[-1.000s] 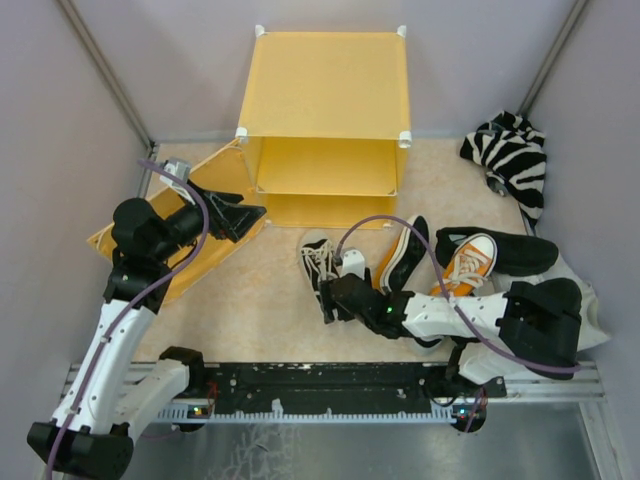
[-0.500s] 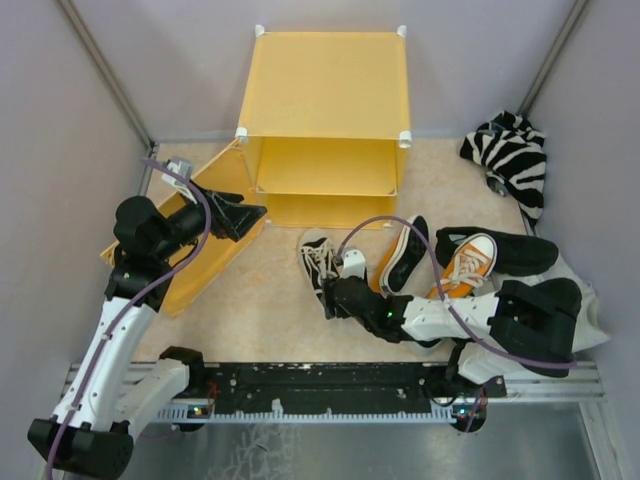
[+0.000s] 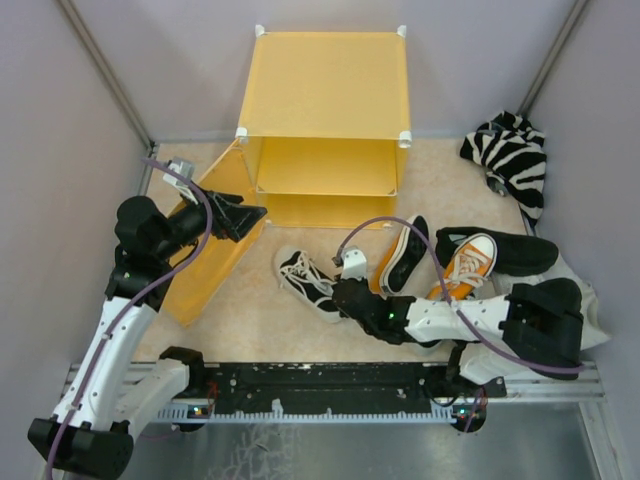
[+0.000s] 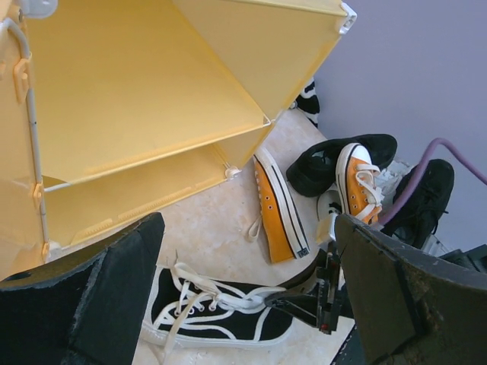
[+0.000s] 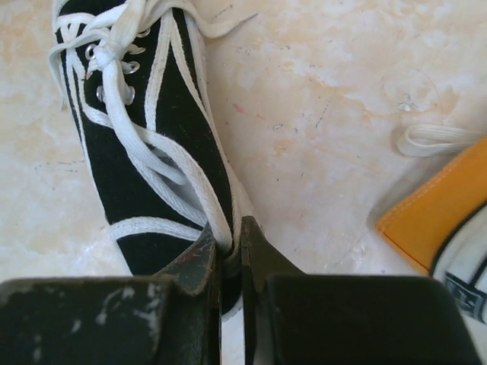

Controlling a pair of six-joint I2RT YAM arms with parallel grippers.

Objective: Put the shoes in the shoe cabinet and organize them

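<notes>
While the black shoe (image 3: 305,283) is pinched by the right gripper (image 3: 345,297), the open cabinet (image 3: 325,100) is faced from just in front.

The right gripper's jaws are pressed together on the shoe's side rim near the heel, and the shoe is seen lying on the floor (image 3: 250,310). Its long side is turned so the toe is pointed left and a bit away from the arms, with the gripper at its near right end. The cabinet's open front is found farther back, so the shoe would likely have to be lifted and carried forward. The left gripper (image 3: 245,215) is held spread wide, with nothing in it, over the door (image 3: 200,270). The right arm is nearer.
</notes>
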